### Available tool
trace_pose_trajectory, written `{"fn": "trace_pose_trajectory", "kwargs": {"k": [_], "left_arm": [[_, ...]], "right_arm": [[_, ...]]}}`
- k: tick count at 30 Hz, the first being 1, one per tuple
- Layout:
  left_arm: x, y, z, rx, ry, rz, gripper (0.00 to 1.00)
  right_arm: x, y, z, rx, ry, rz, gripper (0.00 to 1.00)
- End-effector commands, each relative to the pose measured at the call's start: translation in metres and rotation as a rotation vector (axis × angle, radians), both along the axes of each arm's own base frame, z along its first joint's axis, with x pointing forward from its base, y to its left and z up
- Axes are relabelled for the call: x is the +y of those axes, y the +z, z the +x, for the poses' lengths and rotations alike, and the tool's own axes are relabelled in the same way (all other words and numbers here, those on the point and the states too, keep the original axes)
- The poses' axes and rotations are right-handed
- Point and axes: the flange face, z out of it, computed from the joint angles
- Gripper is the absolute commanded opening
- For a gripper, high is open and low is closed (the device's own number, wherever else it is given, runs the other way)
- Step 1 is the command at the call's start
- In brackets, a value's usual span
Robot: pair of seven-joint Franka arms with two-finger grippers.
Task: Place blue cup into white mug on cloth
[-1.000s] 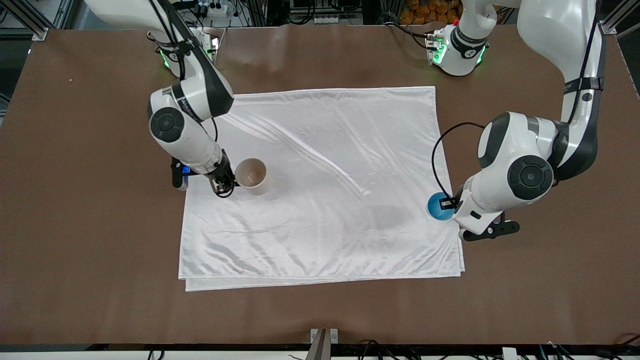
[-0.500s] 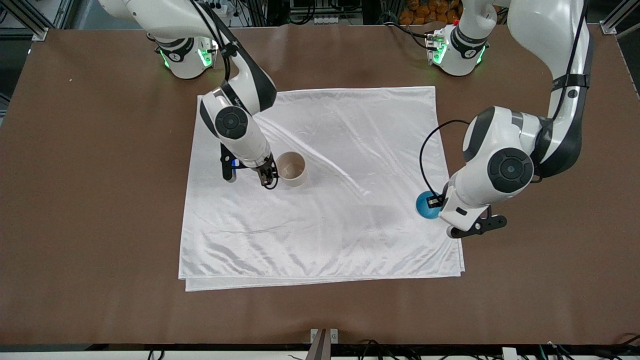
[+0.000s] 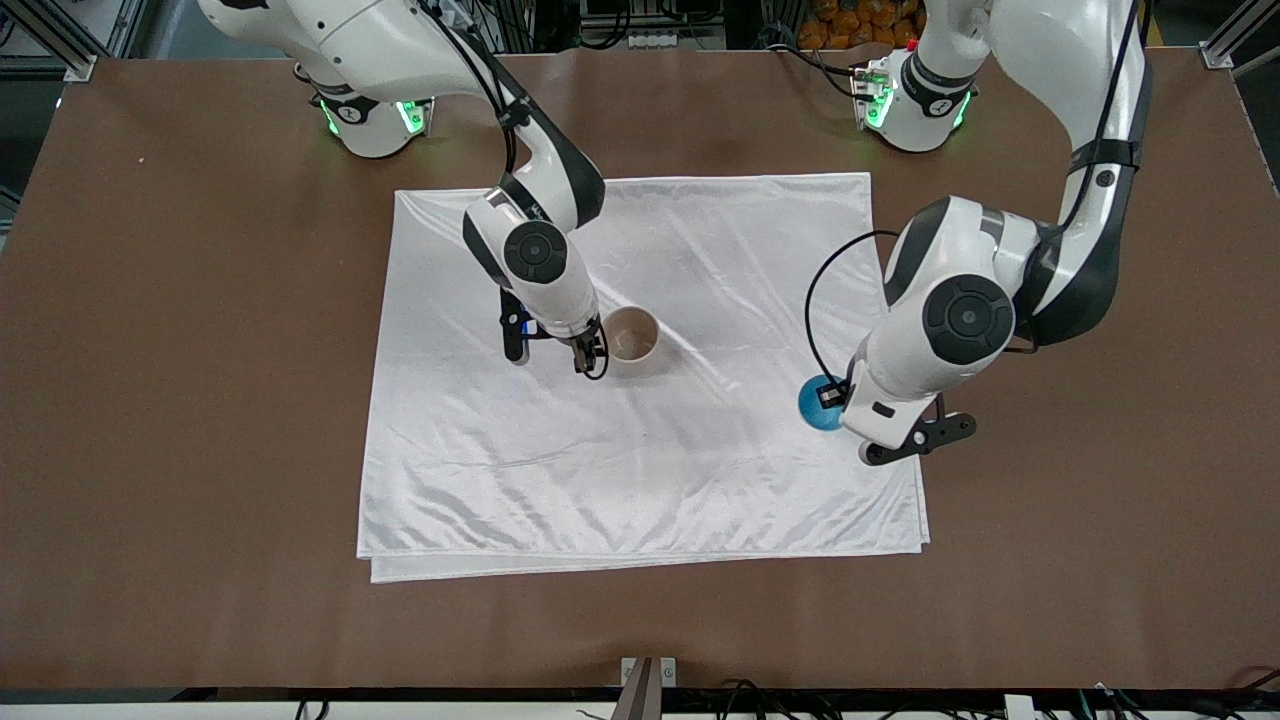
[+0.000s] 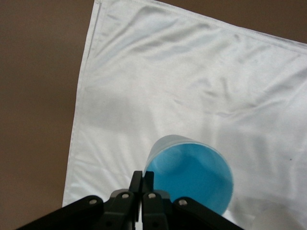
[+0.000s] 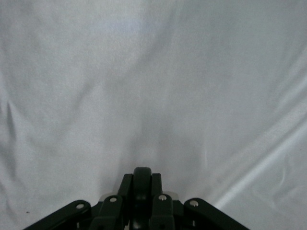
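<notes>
So that the two could be brought together, the blue cup (image 3: 818, 403) was held by its rim in the clenched left gripper (image 3: 832, 396) over the cloth (image 3: 700, 470); the white mug (image 3: 632, 338) was gripped at its handle by the clamped right gripper (image 3: 591, 352), above mid-cloth.

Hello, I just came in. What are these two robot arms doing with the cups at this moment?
Each arm holds one cup over the large shiny white cloth. The right tool is shut on the small black handle of the cream ceramic mug, above the middle of the cloth. The left tool is shut on the rim of the small light-blue cup, over the cloth near the left arm's end. The blue cup is not yet in the mug.
</notes>
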Motion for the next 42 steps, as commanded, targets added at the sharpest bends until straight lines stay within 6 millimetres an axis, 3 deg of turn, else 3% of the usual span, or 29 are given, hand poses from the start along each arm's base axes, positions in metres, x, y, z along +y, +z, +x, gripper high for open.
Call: {"fn": "trace_pose_trajectory", "kwargs": {"k": [1, 6, 12, 14, 19, 20, 24, 28, 33, 42], "left_arm": [[-0.029, 0.008, -0.011, -0.003, 0.044, -0.017, 0.00], [-0.055, 0.013, -0.023, -0.008, 0.069, -0.028, 0.00], [-0.083, 0.007, -0.038, -0.002, 0.081, -0.019, 0.00], [-0.092, 0.006, -0.043, -0.001, 0.084, -0.018, 0.00], [-0.106, 0.009, -0.051, 0.007, 0.101, -0.043, 0.00], [-0.109, 0.010, -0.052, 0.006, 0.103, -0.046, 0.00], [-0.115, 0.020, -0.053, -0.010, 0.123, -0.055, 0.00], [-0.125, 0.021, -0.059, -0.013, 0.124, -0.056, 0.00], [-0.143, 0.013, -0.069, -0.011, 0.128, -0.052, 0.00], [-0.169, 0.002, -0.082, -0.025, 0.139, -0.061, 0.00]], "right_arm": [[0.014, -0.012, 0.002, 0.004, -0.006, -0.005, 0.06], [0.023, -0.025, -0.004, -0.005, 0.004, 0.000, 0.07], [0.025, -0.025, -0.004, -0.017, 0.005, 0.010, 0.13], [0.025, -0.025, -0.004, -0.017, 0.006, 0.009, 0.26], [0.026, -0.022, -0.003, -0.024, 0.010, 0.012, 0.88], [0.027, -0.019, -0.002, -0.026, 0.008, 0.014, 0.95], [0.024, -0.012, 0.001, -0.029, 0.006, 0.013, 1.00], [0.022, 0.009, 0.005, -0.056, 0.017, 0.020, 1.00], [0.012, 0.042, 0.009, -0.075, 0.047, -0.017, 1.00], [-0.028, 0.111, 0.027, -0.115, 0.111, -0.052, 1.00]]}}
